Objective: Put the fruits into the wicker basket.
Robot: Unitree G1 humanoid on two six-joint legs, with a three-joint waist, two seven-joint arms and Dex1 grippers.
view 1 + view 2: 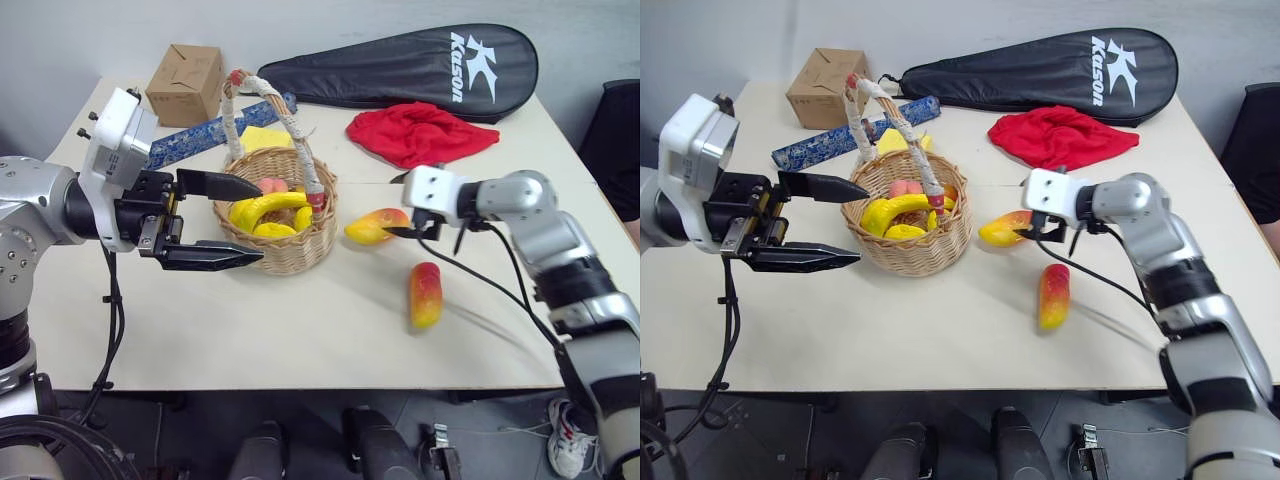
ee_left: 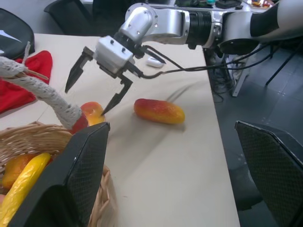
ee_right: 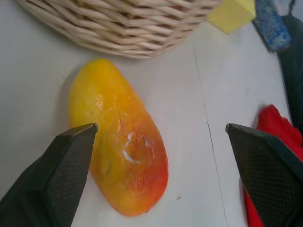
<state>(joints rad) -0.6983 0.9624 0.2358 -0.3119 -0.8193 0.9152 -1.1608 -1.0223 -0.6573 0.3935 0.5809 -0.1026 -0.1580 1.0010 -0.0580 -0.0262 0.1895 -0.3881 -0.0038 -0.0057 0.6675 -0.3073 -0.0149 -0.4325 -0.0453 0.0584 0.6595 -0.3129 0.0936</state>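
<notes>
On the pale bench, the round tan woven wicker basket with its tall cord-wrapped handle already holds a curved yellow banana, a small pink peach and some yellow lemons. Two oblong red-orange-yellow mangoes are left outside it: the nearer mango lies just beside the basket's wall, and the farther mango lies apart from it, toward the bench's front edge. So the job looks mostly done, with these two still to go in.

The right hand hangs over the nearer mango with its black fingers spread wide and nothing between them; in the right wrist view the fruit sits between the two fingers, untouched. The left hand is likewise wide open and empty, level beside the basket, its upper finger reaching over the rim.

Behind the basket lie a yellow square sponge block, a blue patterned roll, a brown cardboard box, a crumpled red cloth and a black racket cover. None blocks the mangoes; the arched handle and the left hand's finger over the rim look like the likeliest obstacles to a drop.
</notes>
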